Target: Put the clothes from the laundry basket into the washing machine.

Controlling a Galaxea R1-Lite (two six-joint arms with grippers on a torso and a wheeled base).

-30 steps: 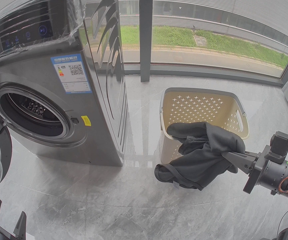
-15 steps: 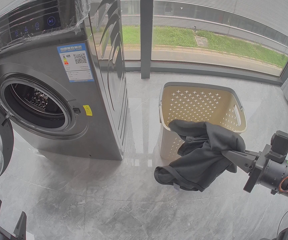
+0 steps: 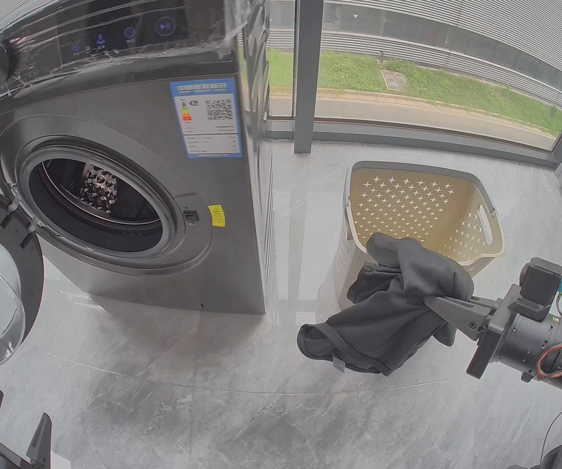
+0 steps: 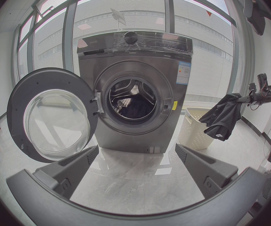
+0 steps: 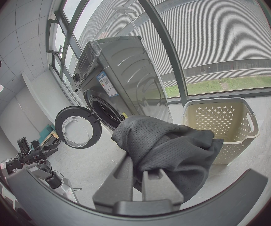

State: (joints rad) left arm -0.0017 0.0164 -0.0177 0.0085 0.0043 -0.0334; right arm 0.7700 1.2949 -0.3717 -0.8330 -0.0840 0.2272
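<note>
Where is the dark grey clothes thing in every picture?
Head view: the dark grey garment hangs from the right gripper, in front of the laundry basket.
Left wrist view: the garment hangs far off, next to the basket.
Right wrist view: the garment is close up, draped over the gripper, with the basket behind it.
Shared landmark: the cream laundry basket.
</note>
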